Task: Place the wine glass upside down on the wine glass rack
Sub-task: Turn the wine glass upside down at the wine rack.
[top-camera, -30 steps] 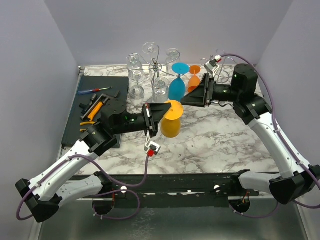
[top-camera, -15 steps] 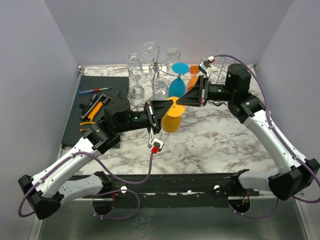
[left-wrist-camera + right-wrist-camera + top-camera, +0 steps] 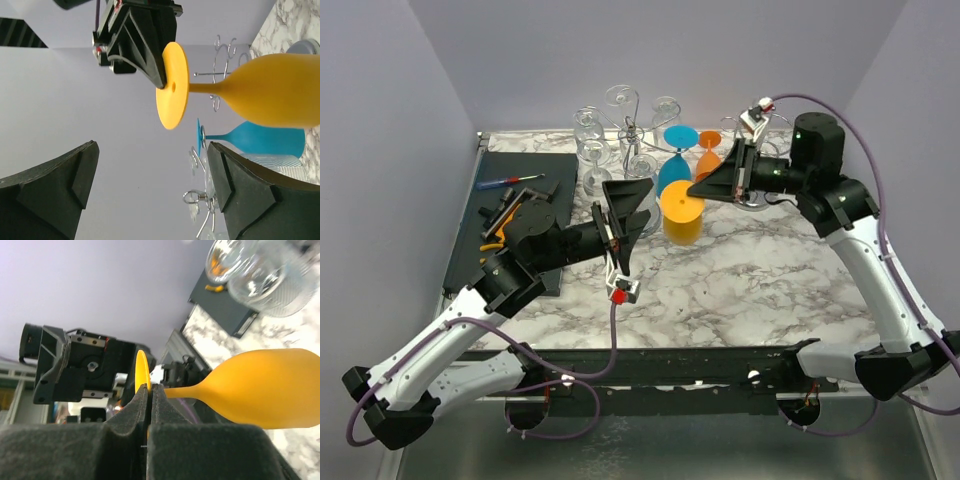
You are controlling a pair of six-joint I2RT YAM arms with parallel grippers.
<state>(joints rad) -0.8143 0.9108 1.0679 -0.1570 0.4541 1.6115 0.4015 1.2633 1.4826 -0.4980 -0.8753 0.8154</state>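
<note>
The left fingers (image 3: pixel 628 220) have let go of the yellow wine glass (image 3: pixel 682 215) and sprung wide, backing off toward 8 o'clock. The right fingers (image 3: pixel 693 189) have clamped on and swung the glass from tilted to upright. It now stands foot-up, bowl-down near the middle of the bench (image 3: pixel 770 280), at about 5 o'clock of the rack (image 3: pixel 632 125). It is held only by the edge of its foot, with the right fingers reaching in from 3 o'clock.

I judge the step in hand to be the carry to a free rack arm. A pinch on a thin disc is a weak hold, so I want to move slowly and keep the stem vertical. I also want to steer wide of the blue glass (image 3: pixel 672 170), which hangs just at 11 o'clock of mine, and feed the stem in without twisting. The left arm should stay low and out of the path.

The top view gives me the layout and the clear glasses (image 3: pixel 590 150) crowding the rack toward 10 o'clock. The left wrist view shows the pinch side-on, on the foot's (image 3: pixel 172 85) rim rather than the stem, with nothing between my own wide fingers (image 3: pixel 55 195). The right wrist view shows both fingers (image 3: pixel 127 412) flat against the disc and the bowl (image 3: pixel 265 390) beyond, but no rack. I cannot tell from any view whether the bowl's rim touches the bench.
</note>
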